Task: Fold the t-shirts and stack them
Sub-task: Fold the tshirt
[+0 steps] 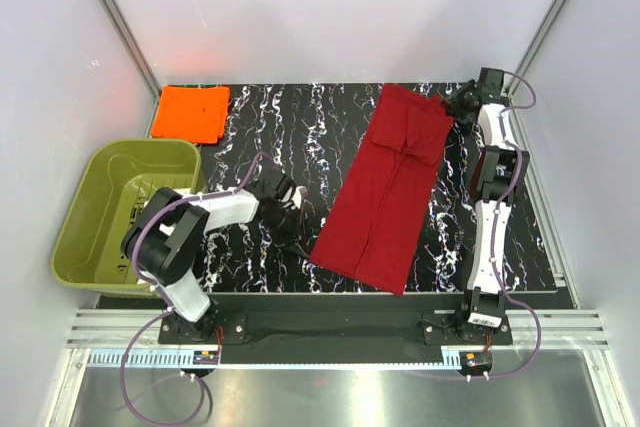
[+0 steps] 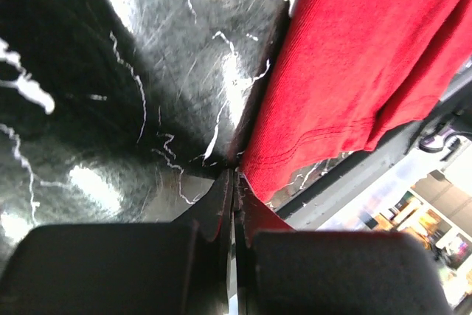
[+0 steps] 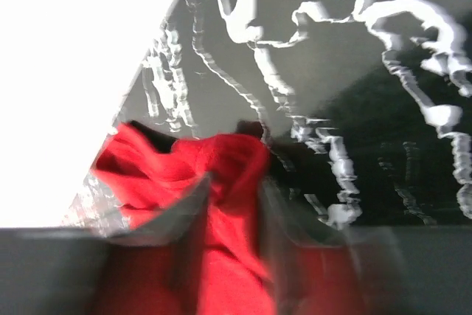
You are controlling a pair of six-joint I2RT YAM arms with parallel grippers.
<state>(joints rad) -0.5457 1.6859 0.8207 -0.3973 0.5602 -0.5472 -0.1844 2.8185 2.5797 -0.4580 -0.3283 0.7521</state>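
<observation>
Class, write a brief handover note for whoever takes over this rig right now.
Left gripper: shut on the near-left hem corner of the red t-shirt.
Right gripper: appears shut on its bunched far-right corner; view blurred.
The red t-shirt lies as a long strip on the table. Orange t-shirt sits folded at the far-left corner.
Done: orange folded.
To do: finish folding red, stack the two.

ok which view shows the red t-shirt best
Top external: the whole red t-shirt shows there, laid out long and flat, every edge in view. The left wrist view catches only one hem corner; the right wrist view shows only a blurred, bunched bit of it.
</observation>
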